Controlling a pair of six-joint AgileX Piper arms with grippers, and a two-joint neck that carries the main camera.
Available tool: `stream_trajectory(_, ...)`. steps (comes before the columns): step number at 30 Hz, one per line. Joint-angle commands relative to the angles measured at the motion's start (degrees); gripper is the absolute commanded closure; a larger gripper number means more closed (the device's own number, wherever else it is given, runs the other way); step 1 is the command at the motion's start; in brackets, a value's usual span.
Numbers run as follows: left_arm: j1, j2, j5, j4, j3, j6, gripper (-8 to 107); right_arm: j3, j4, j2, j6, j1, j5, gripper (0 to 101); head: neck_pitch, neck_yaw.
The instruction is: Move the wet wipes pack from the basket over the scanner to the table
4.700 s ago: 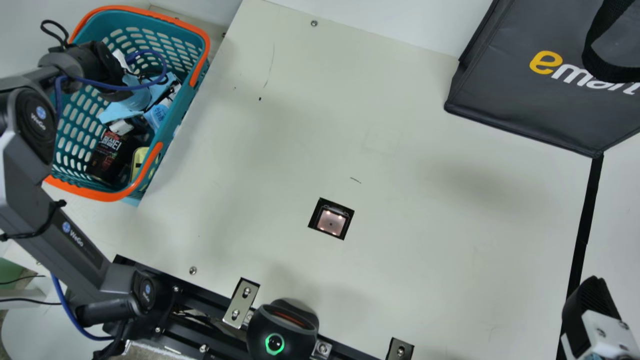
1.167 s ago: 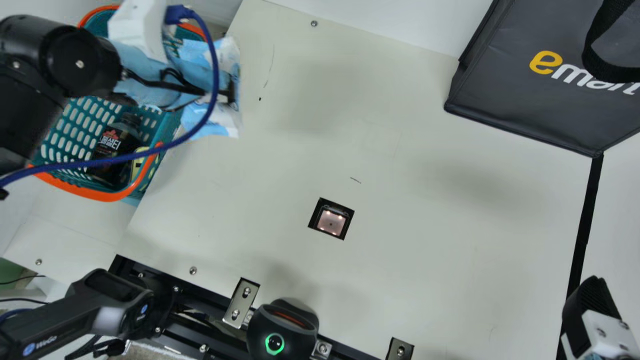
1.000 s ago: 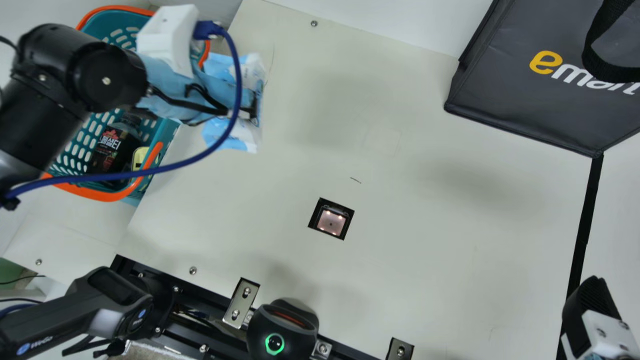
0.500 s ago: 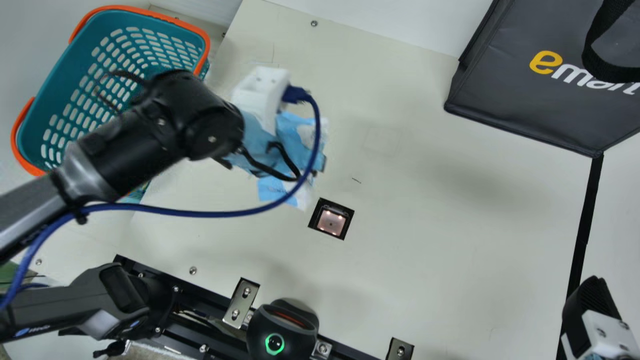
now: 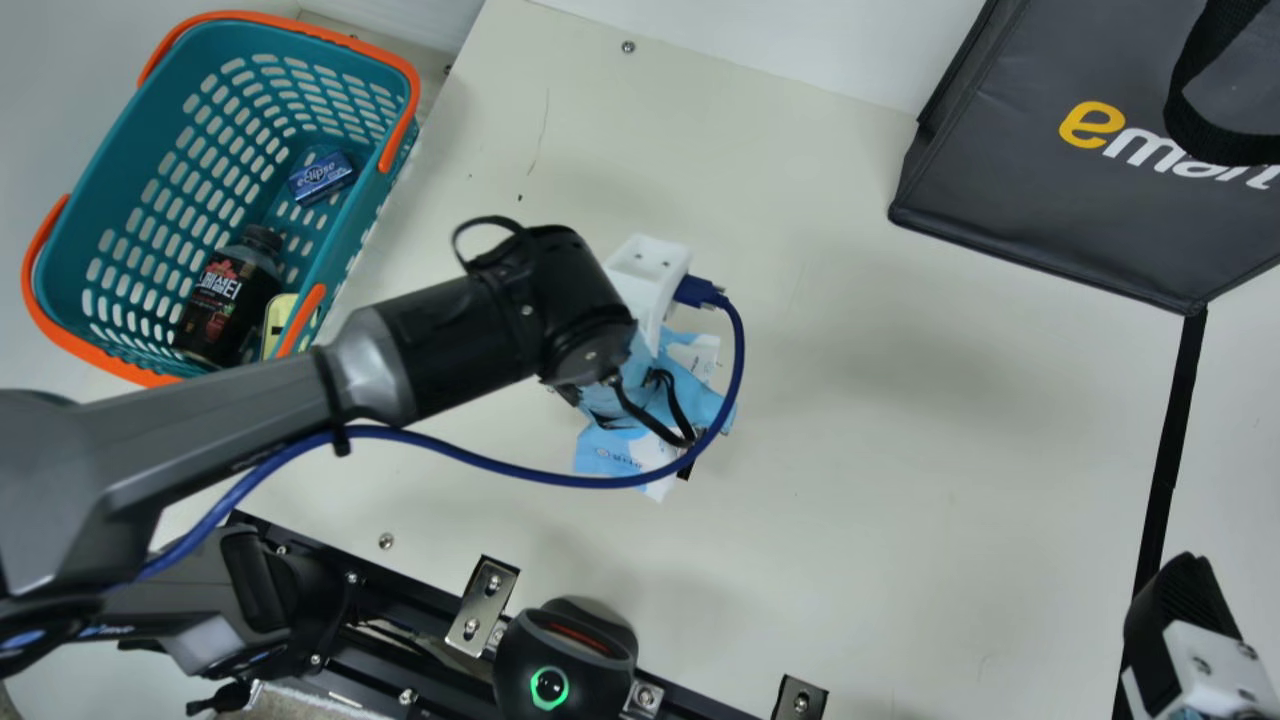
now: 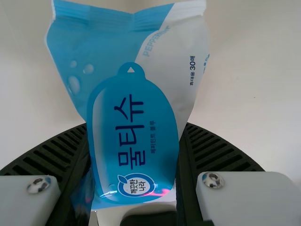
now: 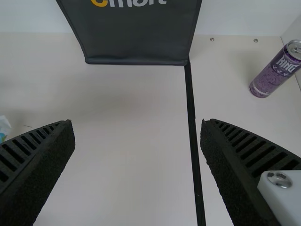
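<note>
Hanging wipes pack (image 6: 134,113), seemingly over scanner (image 5: 687,471).

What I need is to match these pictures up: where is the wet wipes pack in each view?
Main view: the wet wipes pack is near the centre, partly hidden by the left arm.
Left wrist view: upper middle, between the fingers of the left gripper.
Right wrist view: a white-and-blue corner, likely the pack's, at the left edge.
Shared landmark, main and right wrist views: the dark bag.
</note>
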Motion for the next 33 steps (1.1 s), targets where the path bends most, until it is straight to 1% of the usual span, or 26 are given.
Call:
stream_trajectory(1, -0.41, 1.13, -0.16, -0.18, -0.14, -0.16, 107, 0.00, 0.00, 0.00, 0.00, 0.00, 0.00, 6, -1.75, 0.14)
stream_trajectory(5, -1.35, 2.74, -0.53, -0.28, -0.38, -0.61, 107, 0.00, 0.00, 0.00, 0.00, 0.00, 0.00, 6, -1.75, 0.14)
stream_trajectory(26, -3.03, 6.16, -3.50, 0.77, 0.25, -1.62, 37, 0.00, 0.00, 0.00, 0.00, 0.00, 0.00, 6, -1.75, 0.14)
stream_trajectory(33, -2.35, 4.98, -4.71, 0.10, 0.65, -1.15, 13, 0.00, 0.00, 0.00, 0.00, 0.00, 0.00, 6, -1.75, 0.14)
